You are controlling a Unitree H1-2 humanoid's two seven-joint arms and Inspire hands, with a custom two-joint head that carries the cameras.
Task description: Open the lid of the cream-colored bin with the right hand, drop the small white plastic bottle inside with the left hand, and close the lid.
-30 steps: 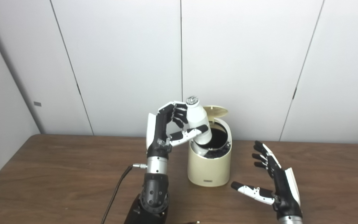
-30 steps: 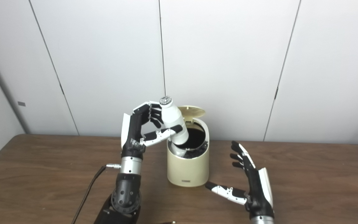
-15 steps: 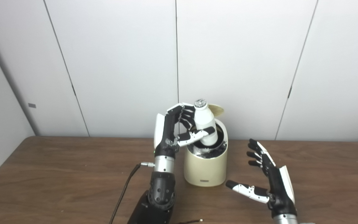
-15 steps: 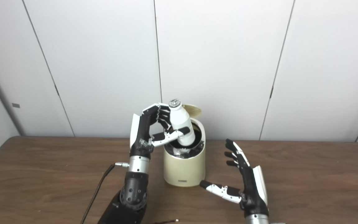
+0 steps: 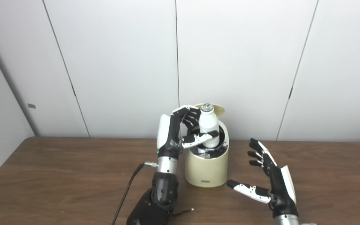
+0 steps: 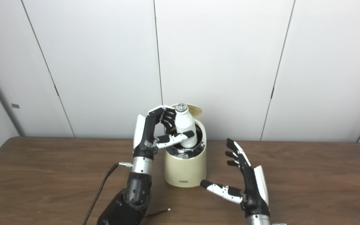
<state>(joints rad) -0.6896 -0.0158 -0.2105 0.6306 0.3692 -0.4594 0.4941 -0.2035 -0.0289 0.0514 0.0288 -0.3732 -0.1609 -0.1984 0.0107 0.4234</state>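
On a brown wooden table (image 5: 58,175), a cream-colored bin (image 5: 207,168) stands with its lid (image 5: 219,109) tipped up at 12 o'clock. Over its mouth, the left hand (image 5: 180,132) has fingers clamped on a small white bottle (image 5: 208,125), upright, base inside the rim. At 4 o'clock, the right hand (image 5: 269,179) rests with fingers spread, holding nothing

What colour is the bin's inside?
Black inside the bin, clearest in the left eye view.
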